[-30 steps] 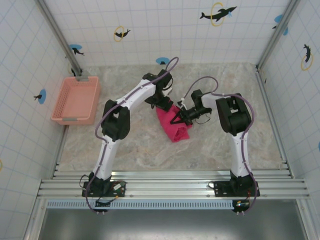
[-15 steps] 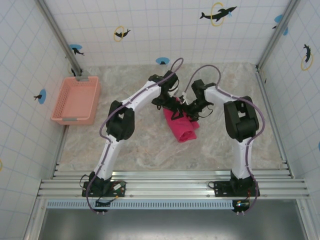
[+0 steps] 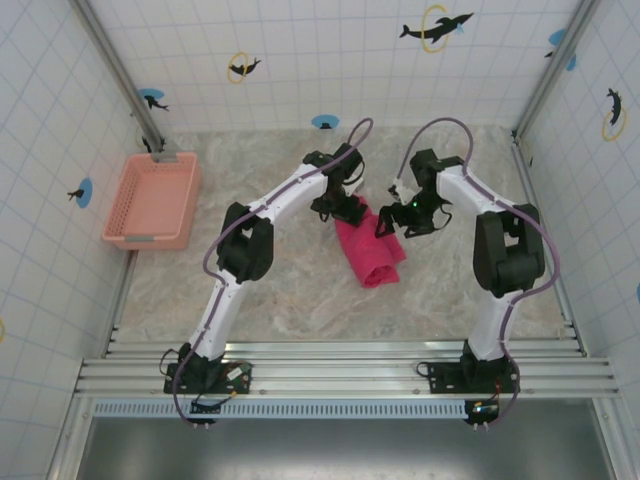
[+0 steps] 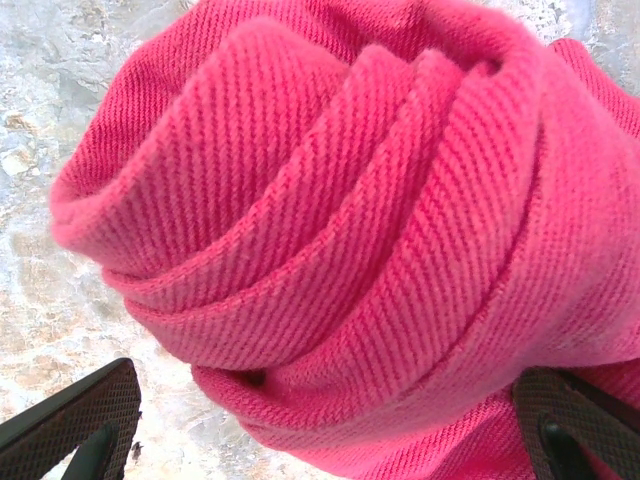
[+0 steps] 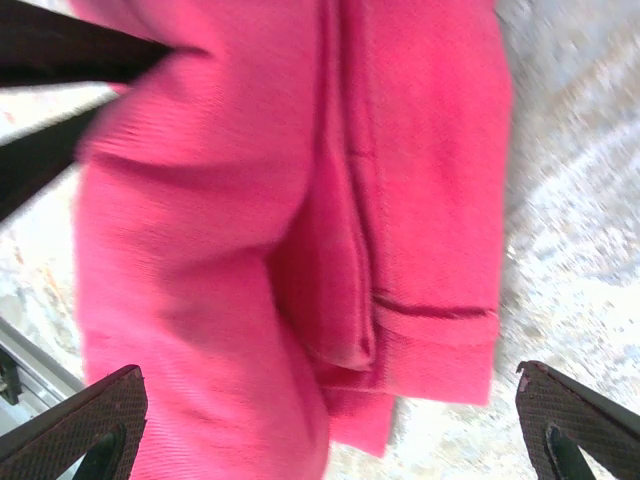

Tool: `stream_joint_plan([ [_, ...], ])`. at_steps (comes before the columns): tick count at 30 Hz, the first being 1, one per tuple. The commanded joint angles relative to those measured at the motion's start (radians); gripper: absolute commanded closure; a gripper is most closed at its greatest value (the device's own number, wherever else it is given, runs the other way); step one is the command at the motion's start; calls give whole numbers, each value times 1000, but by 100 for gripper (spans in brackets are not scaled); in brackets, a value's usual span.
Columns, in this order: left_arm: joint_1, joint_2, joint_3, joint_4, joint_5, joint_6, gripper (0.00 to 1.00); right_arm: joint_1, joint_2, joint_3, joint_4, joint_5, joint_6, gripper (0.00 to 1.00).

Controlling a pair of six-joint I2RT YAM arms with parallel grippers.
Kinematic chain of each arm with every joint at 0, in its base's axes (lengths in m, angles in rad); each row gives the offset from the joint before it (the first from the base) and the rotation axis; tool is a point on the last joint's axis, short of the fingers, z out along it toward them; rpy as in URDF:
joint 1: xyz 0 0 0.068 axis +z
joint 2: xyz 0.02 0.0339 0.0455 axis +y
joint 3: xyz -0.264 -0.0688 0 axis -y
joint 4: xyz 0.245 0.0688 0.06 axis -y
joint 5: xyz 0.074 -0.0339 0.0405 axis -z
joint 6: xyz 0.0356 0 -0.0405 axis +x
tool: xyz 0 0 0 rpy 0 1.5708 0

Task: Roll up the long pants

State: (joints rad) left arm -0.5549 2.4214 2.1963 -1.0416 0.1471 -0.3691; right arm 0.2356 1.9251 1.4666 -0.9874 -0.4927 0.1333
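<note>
Beside right end effector [image 3: 388, 224] — long pants [image 3: 370, 256]

Left end effector [image 3: 347, 210] and right end effector [image 3: 386, 224] angle inward toward each other, jaws wide.

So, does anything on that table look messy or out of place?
Yes, the pants look messy. The long pants lie only partly rolled on the table, folds loose; the basket sits upright, well apart.
</note>
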Motion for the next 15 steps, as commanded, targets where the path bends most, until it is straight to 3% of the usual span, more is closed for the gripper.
stream_joint_plan([
  [1,-29,122,-55,-113,-46,-1,3,2,28,-31,-11,0,-28,2],
  [8,-30,126,-52,-125,-43,-13,3,16,117,-66,73,-126,-1,2],
  [15,-36,133,-52,-138,-39,-25,3,49,156,-73,102,-158,9,2],
])
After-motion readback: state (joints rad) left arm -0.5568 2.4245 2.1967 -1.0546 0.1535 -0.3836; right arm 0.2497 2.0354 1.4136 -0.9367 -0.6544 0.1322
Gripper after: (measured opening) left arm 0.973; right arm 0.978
